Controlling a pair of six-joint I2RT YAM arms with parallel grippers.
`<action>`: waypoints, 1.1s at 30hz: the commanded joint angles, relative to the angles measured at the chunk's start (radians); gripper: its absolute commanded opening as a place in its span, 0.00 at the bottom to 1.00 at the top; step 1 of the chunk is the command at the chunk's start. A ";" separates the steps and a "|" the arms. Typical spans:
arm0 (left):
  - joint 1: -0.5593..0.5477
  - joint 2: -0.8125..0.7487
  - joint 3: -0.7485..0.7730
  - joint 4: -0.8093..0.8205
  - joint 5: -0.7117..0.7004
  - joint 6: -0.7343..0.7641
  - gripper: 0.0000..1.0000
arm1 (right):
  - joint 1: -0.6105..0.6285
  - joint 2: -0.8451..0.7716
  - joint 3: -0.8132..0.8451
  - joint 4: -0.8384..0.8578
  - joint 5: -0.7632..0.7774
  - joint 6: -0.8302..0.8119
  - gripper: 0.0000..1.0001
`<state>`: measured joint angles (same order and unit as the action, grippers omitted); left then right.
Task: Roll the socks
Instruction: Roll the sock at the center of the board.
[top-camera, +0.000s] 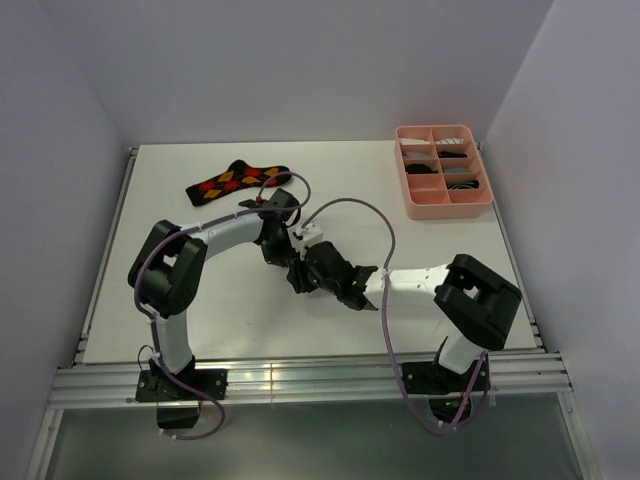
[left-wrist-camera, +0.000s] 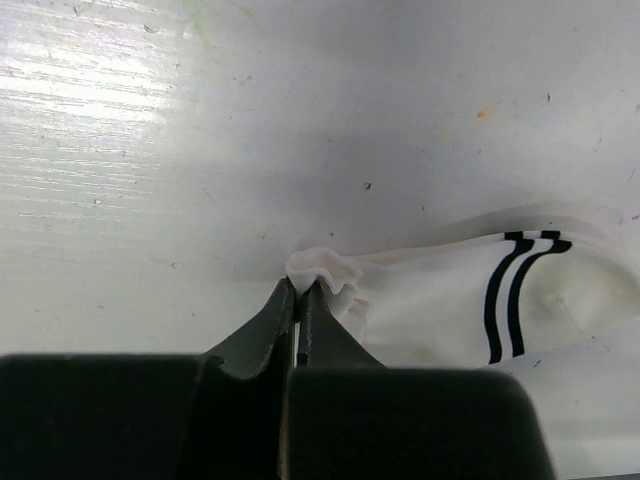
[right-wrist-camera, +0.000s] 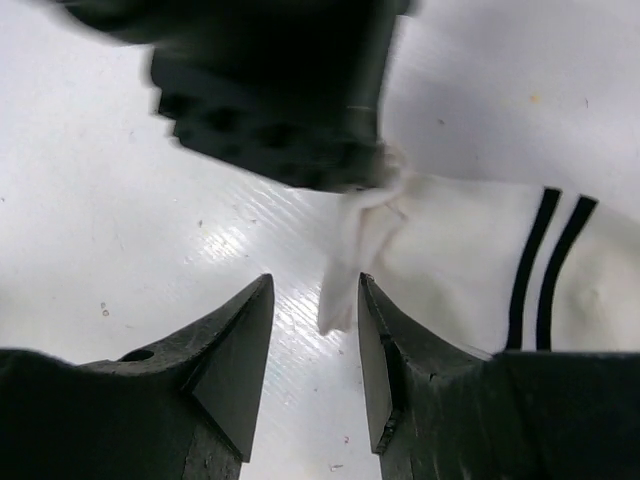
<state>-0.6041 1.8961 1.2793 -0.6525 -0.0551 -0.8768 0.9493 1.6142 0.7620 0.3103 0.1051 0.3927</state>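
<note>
Black stripes mark the cuff of the white sock (left-wrist-camera: 450, 300), mid-table under both wrists; my left gripper (left-wrist-camera: 298, 290) pinches its bunched edge, my right gripper (right-wrist-camera: 315, 290) stands spread just beside that fold. Far left I see the argyle sock (top-camera: 232, 181); far right, the pink tray (top-camera: 450, 209).

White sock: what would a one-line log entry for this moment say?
left hand: shut on white sock edge | right hand: open beside it | argyle sock: untouched behind
</note>
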 joint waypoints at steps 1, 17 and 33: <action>-0.006 0.029 0.041 -0.073 -0.034 0.027 0.00 | 0.080 0.013 0.059 0.001 0.217 -0.129 0.47; -0.006 0.046 0.064 -0.102 -0.022 0.033 0.00 | 0.184 0.225 0.149 -0.013 0.476 -0.181 0.42; -0.006 0.021 0.042 -0.078 0.012 0.001 0.00 | 0.164 0.343 0.146 -0.091 0.397 -0.088 0.04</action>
<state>-0.6044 1.9274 1.3300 -0.7105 -0.0578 -0.8680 1.1313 1.8919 0.9207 0.2794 0.5415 0.2386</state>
